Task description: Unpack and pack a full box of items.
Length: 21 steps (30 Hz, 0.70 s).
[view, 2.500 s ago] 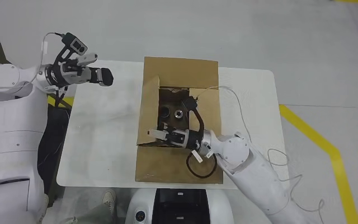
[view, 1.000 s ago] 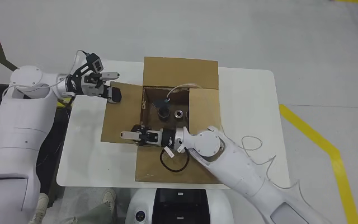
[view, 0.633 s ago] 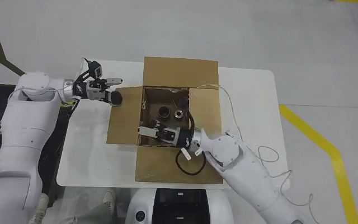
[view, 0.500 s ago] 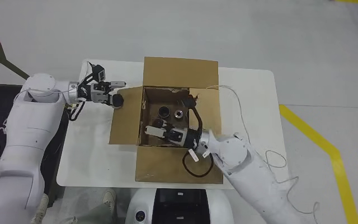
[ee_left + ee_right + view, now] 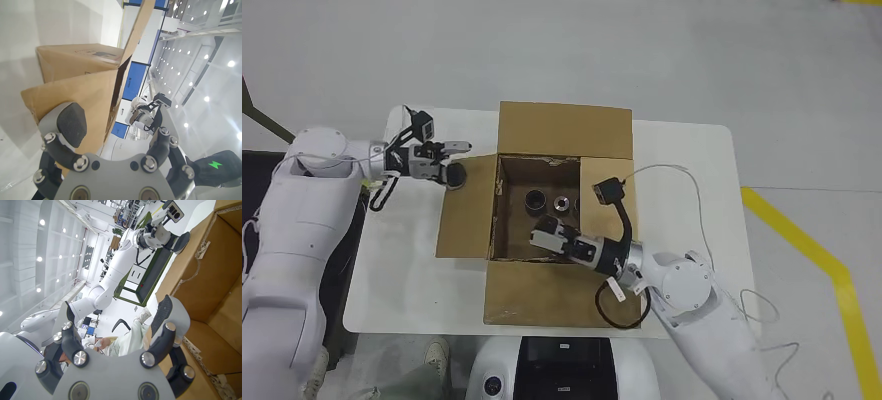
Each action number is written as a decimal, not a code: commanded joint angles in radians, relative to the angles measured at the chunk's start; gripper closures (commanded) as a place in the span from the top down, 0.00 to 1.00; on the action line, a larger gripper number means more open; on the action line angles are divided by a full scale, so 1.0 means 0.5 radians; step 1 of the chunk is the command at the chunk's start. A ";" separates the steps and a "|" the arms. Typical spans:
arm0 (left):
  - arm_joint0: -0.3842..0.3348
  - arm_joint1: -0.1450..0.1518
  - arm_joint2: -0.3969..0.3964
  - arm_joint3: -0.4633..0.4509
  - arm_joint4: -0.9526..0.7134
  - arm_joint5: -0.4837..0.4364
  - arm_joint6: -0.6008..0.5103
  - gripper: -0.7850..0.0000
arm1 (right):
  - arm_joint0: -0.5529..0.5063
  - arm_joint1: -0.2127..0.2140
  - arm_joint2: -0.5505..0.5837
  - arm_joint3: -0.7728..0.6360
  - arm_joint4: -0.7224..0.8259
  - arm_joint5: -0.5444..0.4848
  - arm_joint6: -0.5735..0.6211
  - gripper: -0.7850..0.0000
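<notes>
The cardboard box (image 5: 564, 130) stands mid-table with its flaps spread. Inside lie dark round items (image 5: 535, 200) and a metal-topped one (image 5: 561, 205). My left gripper (image 5: 455, 162) is open at the far corner of the box's left flap (image 5: 467, 215); in the left wrist view the flap (image 5: 79, 91) lies beneath one finger, one pad (image 5: 71, 121) against the cardboard. My right gripper (image 5: 544, 237) is open and holds nothing, above the box's opening near its front wall (image 5: 223, 321). The right wrist view shows the left gripper (image 5: 179, 244) at the flap's corner.
The white table (image 5: 402, 270) has free surface to the left of the box and a strip on the right (image 5: 692, 200). A loose cable (image 5: 682, 190) arcs over the right flap. A person's legs and shoe (image 5: 432, 355) are by the table's front edge.
The left flap has been folded outward. My left gripper came in to the flap's far corner. My right gripper drew back from the flap to above the box.
</notes>
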<state>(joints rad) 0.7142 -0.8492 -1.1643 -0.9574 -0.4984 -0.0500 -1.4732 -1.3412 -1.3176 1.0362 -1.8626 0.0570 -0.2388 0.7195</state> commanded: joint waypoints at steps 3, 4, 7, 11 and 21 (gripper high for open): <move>0.027 0.034 -0.112 -0.114 -0.036 -0.021 -0.018 1.00 | -0.054 0.016 0.041 -0.044 -0.002 -0.029 0.008 1.00; 0.038 0.042 -0.140 -0.150 -0.046 -0.021 -0.019 1.00 | -0.064 0.020 0.049 -0.054 -0.003 -0.034 0.010 1.00; 0.079 0.064 -0.217 -0.276 -0.080 -0.011 -0.019 1.00 | -0.096 0.031 0.078 -0.073 -0.002 -0.044 0.011 1.00; 0.144 0.082 -0.275 -0.407 -0.098 -0.025 -0.016 1.00 | -0.141 0.046 0.120 -0.101 -0.004 -0.051 0.017 1.00; 0.147 0.081 -0.247 -0.733 -0.105 0.079 0.031 1.00 | -0.300 0.101 0.262 -0.250 -0.021 -0.024 0.155 1.00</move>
<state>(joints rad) 0.7924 -0.8071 -1.2973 -1.3046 -0.5546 -0.0196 -1.4644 -1.4813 -1.2707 1.1573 -1.9774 0.0473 -0.2542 0.7838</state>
